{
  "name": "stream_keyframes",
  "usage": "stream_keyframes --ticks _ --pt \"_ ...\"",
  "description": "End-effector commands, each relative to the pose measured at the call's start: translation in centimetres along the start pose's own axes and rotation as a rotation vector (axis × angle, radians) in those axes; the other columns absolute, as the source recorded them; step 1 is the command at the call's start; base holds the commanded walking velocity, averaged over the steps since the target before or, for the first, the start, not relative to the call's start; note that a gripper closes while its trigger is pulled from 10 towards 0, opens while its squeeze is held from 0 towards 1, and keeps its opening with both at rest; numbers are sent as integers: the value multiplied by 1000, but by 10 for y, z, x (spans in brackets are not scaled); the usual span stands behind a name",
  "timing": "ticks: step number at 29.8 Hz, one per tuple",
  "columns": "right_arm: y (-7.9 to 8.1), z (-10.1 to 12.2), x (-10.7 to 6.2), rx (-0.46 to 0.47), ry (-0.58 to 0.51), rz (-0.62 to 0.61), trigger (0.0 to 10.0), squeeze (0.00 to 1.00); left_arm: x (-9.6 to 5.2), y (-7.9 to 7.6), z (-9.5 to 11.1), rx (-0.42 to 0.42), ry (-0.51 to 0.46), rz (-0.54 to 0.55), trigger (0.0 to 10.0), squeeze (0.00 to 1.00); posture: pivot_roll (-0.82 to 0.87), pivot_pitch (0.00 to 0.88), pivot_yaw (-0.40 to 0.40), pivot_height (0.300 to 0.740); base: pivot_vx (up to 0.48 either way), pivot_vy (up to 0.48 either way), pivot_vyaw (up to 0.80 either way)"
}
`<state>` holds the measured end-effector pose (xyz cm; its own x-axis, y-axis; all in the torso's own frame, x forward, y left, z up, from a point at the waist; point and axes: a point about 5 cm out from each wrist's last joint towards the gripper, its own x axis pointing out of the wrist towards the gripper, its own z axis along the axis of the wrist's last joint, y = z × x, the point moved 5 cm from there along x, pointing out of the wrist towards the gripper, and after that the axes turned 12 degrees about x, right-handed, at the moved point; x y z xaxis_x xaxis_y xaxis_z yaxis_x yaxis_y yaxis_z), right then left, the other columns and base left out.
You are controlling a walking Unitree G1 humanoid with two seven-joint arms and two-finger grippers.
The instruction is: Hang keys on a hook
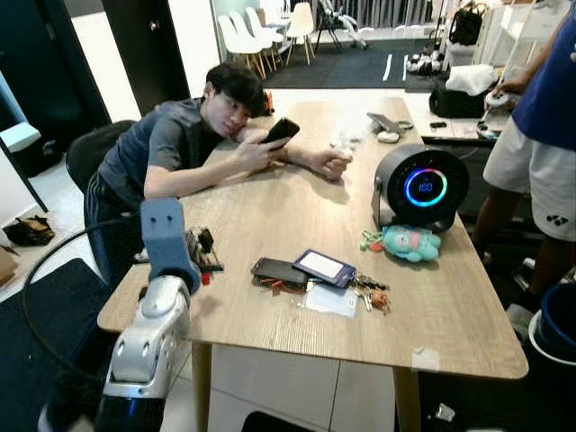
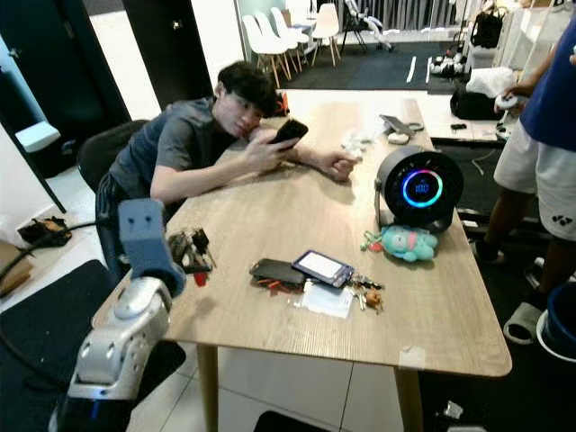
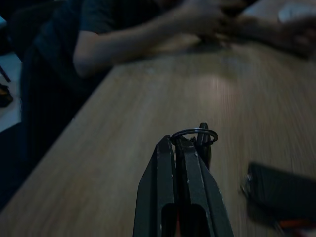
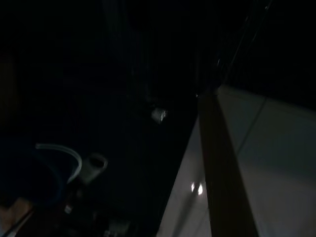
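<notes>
My left gripper (image 1: 204,250) hovers above the left part of the wooden table (image 1: 297,202). It is shut on a set of keys with a small red tag. In the left wrist view its black fingers (image 3: 170,168) are pressed together, with a thin metal key ring (image 3: 213,134) pinched at their tips. A second bunch of keys (image 1: 371,295) lies on the table to the right, beside a blue-cased phone (image 1: 324,267) and a black phone (image 1: 279,270). The right wrist view is very dark, with a pale floor and a table leg faintly visible.
A seated person (image 1: 171,144) leans on the table's far left side, holding a phone. Another person (image 1: 540,135) stands at the right edge. A round black speaker (image 1: 421,187) and a teal plush toy (image 1: 409,243) stand right of centre. White chairs stand at the back.
</notes>
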<state>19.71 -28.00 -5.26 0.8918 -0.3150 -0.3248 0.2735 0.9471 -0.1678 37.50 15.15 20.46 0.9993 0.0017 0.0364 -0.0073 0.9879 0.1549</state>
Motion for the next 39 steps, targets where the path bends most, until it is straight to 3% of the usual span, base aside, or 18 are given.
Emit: stream_keyframes --ticks 1,7,25,30,33,39 --pt "5 -16 -10 -9 63 11 10000 0 -2 2 -5 43 -4 1 10000 0 -44 144 130 740 0 0 0" --pt "16 -12 -9 -16 51 49 10000 0 -4 1 -5 80 -22 -2 10000 0 -38 146 127 740 0 0 0" --pt "26 1 2 -12 21 90 10000 0 -10 8 -11 116 -27 27 10000 0 -11 141 108 740 0 0 0" --pt "30 1 3 -21 21 103 10000 0 -12 -1 -23 123 11 -13 10000 0 -17 142 113 740 0 0 0" --pt "29 1 3 -25 20 105 10000 0 -12 -3 -24 118 13 -17 10000 0 -24 144 108 740 0 0 0" --pt "13 6 4 -85 11 124 10000 0 -10 -14 -20 71 -4 -13 10000 0 -60 151 43 740 0 0 0"
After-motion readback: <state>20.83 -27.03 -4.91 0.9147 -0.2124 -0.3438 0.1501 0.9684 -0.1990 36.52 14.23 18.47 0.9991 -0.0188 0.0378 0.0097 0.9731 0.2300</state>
